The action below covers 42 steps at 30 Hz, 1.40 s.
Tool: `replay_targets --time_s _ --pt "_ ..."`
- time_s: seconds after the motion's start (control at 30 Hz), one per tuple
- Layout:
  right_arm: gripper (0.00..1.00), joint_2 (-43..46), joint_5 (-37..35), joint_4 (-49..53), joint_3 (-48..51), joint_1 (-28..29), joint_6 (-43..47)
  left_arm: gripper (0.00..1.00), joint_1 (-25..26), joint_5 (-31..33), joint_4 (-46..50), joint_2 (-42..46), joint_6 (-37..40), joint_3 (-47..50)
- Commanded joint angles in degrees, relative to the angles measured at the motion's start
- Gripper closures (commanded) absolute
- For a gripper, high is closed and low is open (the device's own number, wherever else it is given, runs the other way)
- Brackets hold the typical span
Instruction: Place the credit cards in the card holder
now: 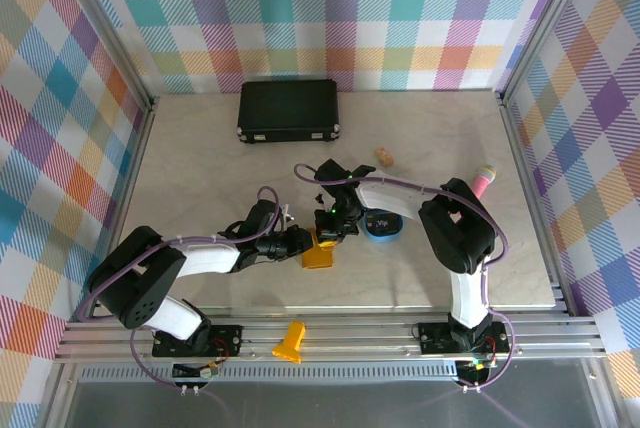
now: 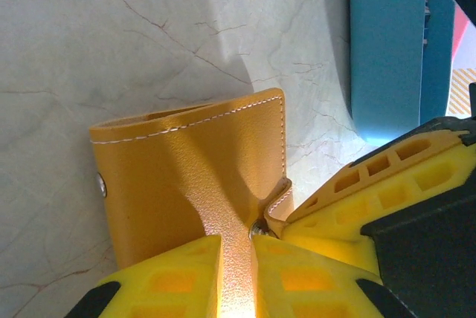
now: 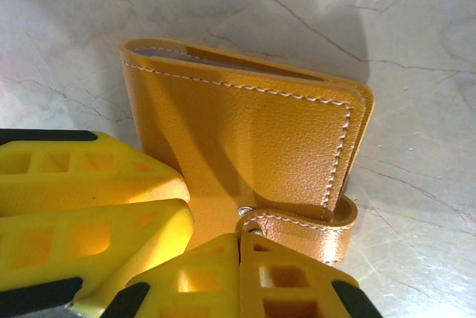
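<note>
The folded card holder (image 1: 320,254) is lying at frame centre on the marbled table (image 1: 200,168), its long axis running top to bottom in the right wrist view and its snap tab (image 3: 301,227) sitting at lower right. The left gripper (image 2: 236,258) is steadying the holder's cover from above. The right gripper (image 3: 238,251) is closed, its tips touching the tab. Plaid walls (image 1: 60,98) are enclosing the table.

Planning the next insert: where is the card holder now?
Top view: the card holder sits mid-table, just left of the blue tray, steadied from above by the left gripper.
</note>
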State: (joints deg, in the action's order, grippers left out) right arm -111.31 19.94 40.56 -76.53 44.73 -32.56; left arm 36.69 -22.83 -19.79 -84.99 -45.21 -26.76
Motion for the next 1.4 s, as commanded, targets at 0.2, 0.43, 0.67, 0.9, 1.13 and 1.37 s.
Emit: replay_targets --time_s 0.2,0.43,0.67,0.9,1.13,1.37 --pt "1.00 -3.31 -1.43 0.15 -1.42 0.54 -2.12 0.82 0.67 0.68 -0.51 0.79 1.16 1.36" --pt "1.00 -3.87 -0.78 -0.78 -2.12 0.71 -3.62 0.82 0.67 0.32 -2.44 -0.51 0.83 1.79" --pt "1.00 -3.51 1.59 -1.76 -1.64 1.31 -3.65 0.82 0.67 0.38 -2.73 -0.59 0.91 1.72" --pt "1.00 -4.06 0.33 -0.22 -1.62 1.49 -3.66 0.82 0.67 0.51 -2.33 -0.22 1.01 1.58" --pt "1.00 -1.68 0.29 1.19 -1.08 1.50 -2.78 0.82 0.67 0.88 -1.94 -0.18 1.07 1.71" --pt "1.00 -1.89 1.67 0.04 -0.22 1.41 -2.94 0.82 0.58 1.03 -1.89 -0.35 1.17 1.37"
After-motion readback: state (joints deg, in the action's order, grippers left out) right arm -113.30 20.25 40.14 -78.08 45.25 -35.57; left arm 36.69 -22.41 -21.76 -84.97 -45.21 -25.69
